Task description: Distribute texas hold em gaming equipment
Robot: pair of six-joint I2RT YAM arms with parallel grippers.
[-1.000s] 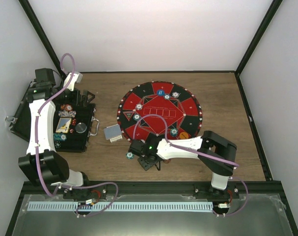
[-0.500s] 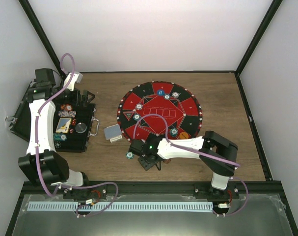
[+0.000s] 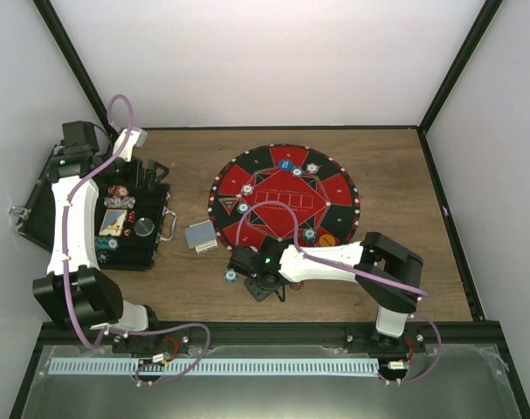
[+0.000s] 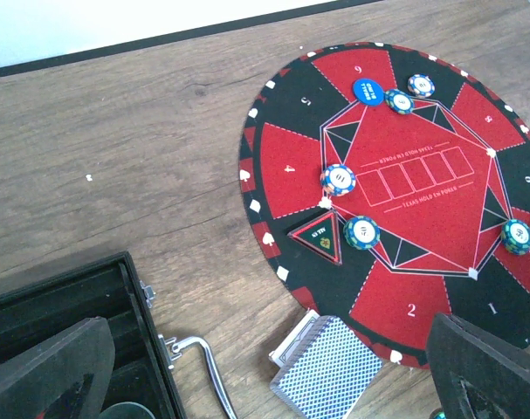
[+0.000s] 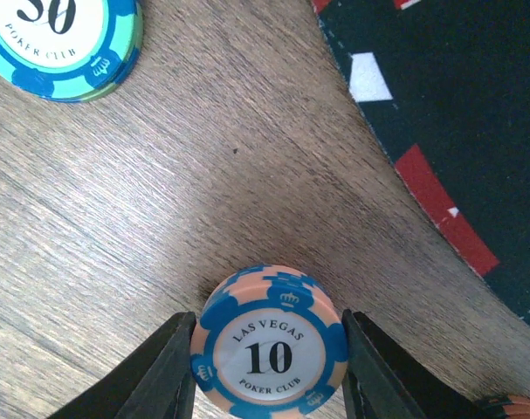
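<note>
Wooden surface, close under my right fingers.
They pinch the 10 chip between them; left fingers spread wide, holding nothing.

A large round red-and-black mat lies flat near the middle of the brown wood-grain surface, while an open black rectangular case with a bent metal handle sits apart toward the left edge, white walls behind.
</note>
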